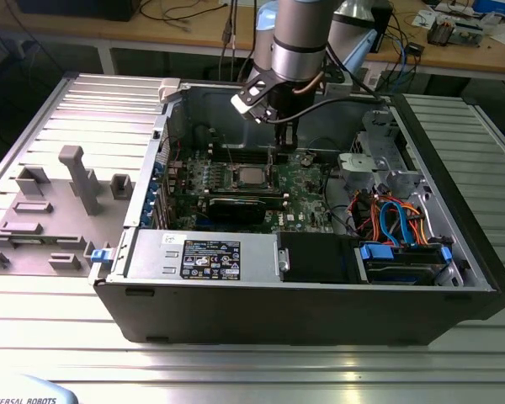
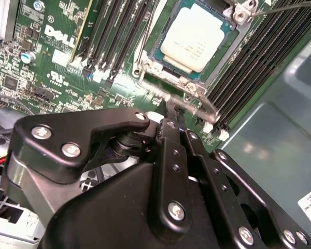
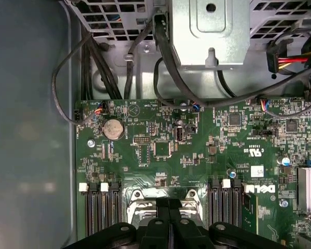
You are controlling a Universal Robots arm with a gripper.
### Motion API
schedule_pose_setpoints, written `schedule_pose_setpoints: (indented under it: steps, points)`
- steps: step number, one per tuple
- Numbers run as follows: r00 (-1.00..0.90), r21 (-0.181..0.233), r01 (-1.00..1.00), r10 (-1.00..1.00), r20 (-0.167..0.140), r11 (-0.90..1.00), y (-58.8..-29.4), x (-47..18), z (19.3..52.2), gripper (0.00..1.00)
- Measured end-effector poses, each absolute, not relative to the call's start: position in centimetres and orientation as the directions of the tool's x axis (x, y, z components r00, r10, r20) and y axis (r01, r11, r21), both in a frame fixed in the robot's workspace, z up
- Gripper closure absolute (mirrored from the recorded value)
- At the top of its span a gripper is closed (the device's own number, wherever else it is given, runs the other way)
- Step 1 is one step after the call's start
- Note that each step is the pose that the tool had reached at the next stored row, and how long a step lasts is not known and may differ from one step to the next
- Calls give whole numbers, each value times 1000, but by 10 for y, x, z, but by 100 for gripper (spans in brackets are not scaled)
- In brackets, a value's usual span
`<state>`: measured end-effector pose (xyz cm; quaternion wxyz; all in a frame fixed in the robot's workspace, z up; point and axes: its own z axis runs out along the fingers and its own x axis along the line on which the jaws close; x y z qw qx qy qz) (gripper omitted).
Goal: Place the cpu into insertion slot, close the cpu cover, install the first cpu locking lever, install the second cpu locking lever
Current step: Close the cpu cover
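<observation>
The cpu, a square chip with a dull silver top, lies flat in the insertion slot on the green motherboard. The silvery cpu cover is open and stands raised at the socket's edge. A thin wire lever runs past the socket's far corner. My gripper is shut with nothing seen between its black fingers, and its tip hovers just off the socket's edge. In the exterior view the gripper hangs beside the cpu, toward that view's right. The first wrist view has the fingertips over the socket frame.
Long black memory slots flank the socket on both sides. A black expansion card, the power supply and a bundle of coloured cables crowd the open case. Grey fixture blocks stand on the table at the exterior view's left.
</observation>
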<state>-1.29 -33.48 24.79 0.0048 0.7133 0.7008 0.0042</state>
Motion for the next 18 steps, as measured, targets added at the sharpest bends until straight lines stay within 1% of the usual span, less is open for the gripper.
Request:
schedule_pose_setpoints:
  steps: [11, 18]
  points:
    - [18, 13, 1000, 1000, -1, -18, -335, -31, 247, 89]
    - [18, 13, 1000, 1000, -1, -18, -335, -52, 233, 89]
